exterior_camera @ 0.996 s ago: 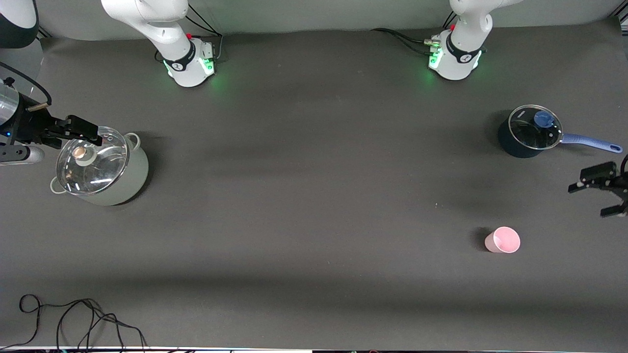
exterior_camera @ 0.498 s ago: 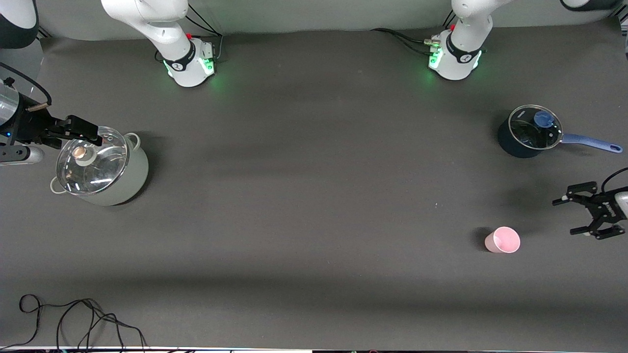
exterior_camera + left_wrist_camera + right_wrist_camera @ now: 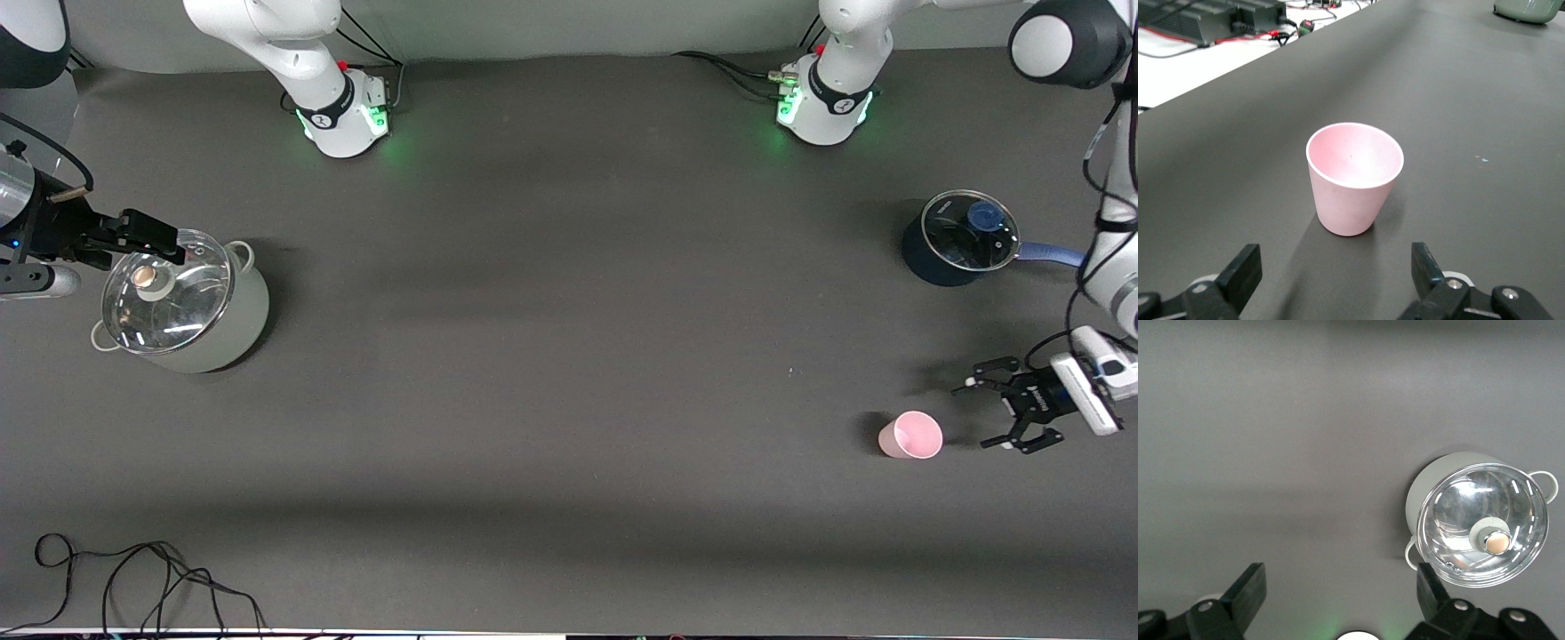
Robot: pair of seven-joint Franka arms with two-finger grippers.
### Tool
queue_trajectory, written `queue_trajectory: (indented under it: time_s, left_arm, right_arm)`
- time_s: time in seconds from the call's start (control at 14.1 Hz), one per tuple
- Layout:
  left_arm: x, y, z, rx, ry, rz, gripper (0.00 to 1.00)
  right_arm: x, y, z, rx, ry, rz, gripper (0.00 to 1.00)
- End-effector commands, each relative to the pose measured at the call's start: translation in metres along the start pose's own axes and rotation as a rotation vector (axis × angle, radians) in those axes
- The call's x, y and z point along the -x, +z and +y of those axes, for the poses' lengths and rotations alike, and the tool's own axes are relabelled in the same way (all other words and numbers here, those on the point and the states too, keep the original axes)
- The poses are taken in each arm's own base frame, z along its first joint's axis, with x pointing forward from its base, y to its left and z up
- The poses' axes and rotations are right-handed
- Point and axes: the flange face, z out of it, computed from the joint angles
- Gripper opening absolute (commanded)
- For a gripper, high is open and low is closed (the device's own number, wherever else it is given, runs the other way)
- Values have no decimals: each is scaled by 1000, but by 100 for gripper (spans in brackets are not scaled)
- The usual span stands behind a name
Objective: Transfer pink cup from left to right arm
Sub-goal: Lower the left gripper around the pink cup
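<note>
The pink cup (image 3: 910, 436) stands upright on the dark table toward the left arm's end, nearer to the front camera than the blue saucepan. My left gripper (image 3: 979, 415) hangs low beside the cup, open, its mouth turned toward it with a short gap between. In the left wrist view the cup (image 3: 1353, 177) stands just ahead of the open left gripper (image 3: 1336, 260), with nothing between the fingers. My right gripper (image 3: 173, 244) waits open over the rim of the grey-green pot at the right arm's end. In the right wrist view, the right gripper (image 3: 1338, 580) holds nothing.
A blue saucepan (image 3: 925, 258) with a glass lid and long handle stands toward the left arm's end. The grey-green pot (image 3: 240, 329) with a glass lid also shows in the right wrist view, grey-green pot (image 3: 1421, 493). A black cable (image 3: 133, 578) lies at the table edge nearest the camera.
My left gripper has come in from the table's end and down toward the pink cup, still open. The right arm and the cup have not moved.
</note>
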Motion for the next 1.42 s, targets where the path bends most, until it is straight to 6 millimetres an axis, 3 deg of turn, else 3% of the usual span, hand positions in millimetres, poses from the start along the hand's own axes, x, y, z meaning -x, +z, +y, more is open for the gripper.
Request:
queue_trajectory:
  time_s: [0.0,0.28,0.64,1.14,1.35]
  left_arm:
    - [33,12,0,-53,78,84,100]
    - [53,33,4,-87,94,145,100]
    - [47,72,6,-95,80,186,100]
    - [40,105,9,-137,74,201,100]
    - [37,108,10,-137,68,209,99]
  right_arm:
    - [-1,-5,1,0,-20,-2,100]
    - [-1,-5,0,0,-22,-2,100]
    - [-1,-5,1,0,-20,-2,100]
    - [-1,-5,1,0,-20,-2,100]
    - [-1,-5,1,0,-20,-2,100]
